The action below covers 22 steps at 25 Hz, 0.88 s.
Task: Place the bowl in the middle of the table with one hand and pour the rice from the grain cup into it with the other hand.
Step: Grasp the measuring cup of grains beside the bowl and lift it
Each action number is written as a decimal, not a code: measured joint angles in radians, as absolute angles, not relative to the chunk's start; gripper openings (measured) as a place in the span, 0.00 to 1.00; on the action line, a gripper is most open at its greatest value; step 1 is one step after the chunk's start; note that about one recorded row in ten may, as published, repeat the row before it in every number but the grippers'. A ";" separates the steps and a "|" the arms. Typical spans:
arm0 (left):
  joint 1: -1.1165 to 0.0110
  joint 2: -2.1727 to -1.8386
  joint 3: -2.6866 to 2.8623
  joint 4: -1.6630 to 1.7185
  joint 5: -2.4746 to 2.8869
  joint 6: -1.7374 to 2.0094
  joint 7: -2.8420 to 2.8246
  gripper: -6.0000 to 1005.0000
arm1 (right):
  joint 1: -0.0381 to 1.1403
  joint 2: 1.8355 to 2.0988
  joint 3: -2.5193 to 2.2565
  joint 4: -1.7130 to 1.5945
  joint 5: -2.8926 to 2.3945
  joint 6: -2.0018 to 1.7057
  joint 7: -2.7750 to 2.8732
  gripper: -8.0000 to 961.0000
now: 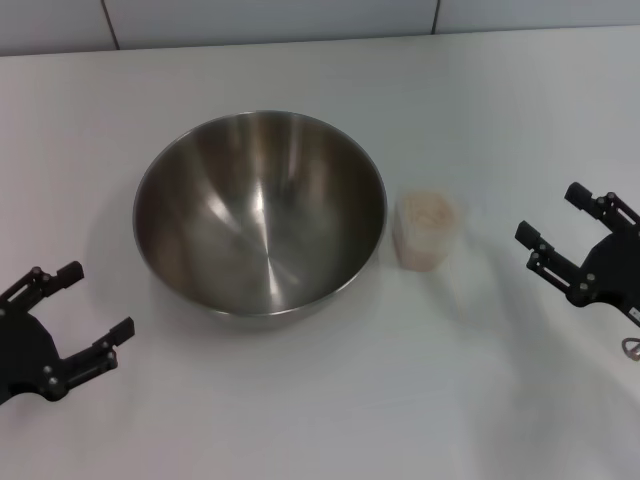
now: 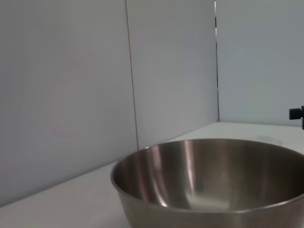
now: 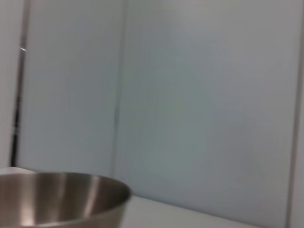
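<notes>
The steel bowl [image 1: 260, 212] stands upright and empty on the white table [image 1: 330, 400], a little left of the middle. It also shows in the left wrist view [image 2: 213, 185] and the right wrist view [image 3: 57, 197]. The clear grain cup [image 1: 428, 229] stands just right of the bowl, apart from it, with pale rice [image 1: 429, 211] inside. My left gripper [image 1: 96, 300] is open and empty at the front left, apart from the bowl. My right gripper [image 1: 549, 214] is open and empty at the right, a short way from the cup.
A pale panelled wall [image 1: 300, 18] runs along the table's far edge. A black tip of the right gripper [image 2: 297, 114] shows far off in the left wrist view.
</notes>
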<state>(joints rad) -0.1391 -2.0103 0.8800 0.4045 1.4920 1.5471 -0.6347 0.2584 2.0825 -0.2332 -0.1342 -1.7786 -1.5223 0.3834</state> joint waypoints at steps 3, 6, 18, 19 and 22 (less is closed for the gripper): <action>-0.147 -2.015 0.879 0.404 1.504 1.535 -0.638 0.85 | 0.267 2.084 -0.233 -0.110 -1.768 -1.466 0.354 0.67; -0.154 -2.017 0.883 0.403 1.506 1.518 -0.642 0.85 | 0.301 2.084 -0.222 -0.070 -1.765 -1.398 0.312 0.67; -0.154 -2.017 0.884 0.402 1.507 1.512 -0.643 0.85 | 0.372 2.085 -0.221 -0.038 -1.763 -1.311 0.307 0.66; -0.154 -2.017 0.885 0.402 1.507 1.512 -0.643 0.85 | 0.375 2.085 -0.221 -0.037 -1.763 -1.309 0.307 0.65; -0.156 -2.018 0.889 0.402 1.514 1.509 -0.643 0.85 | 0.384 2.085 -0.221 -0.036 -1.763 -1.292 0.307 0.65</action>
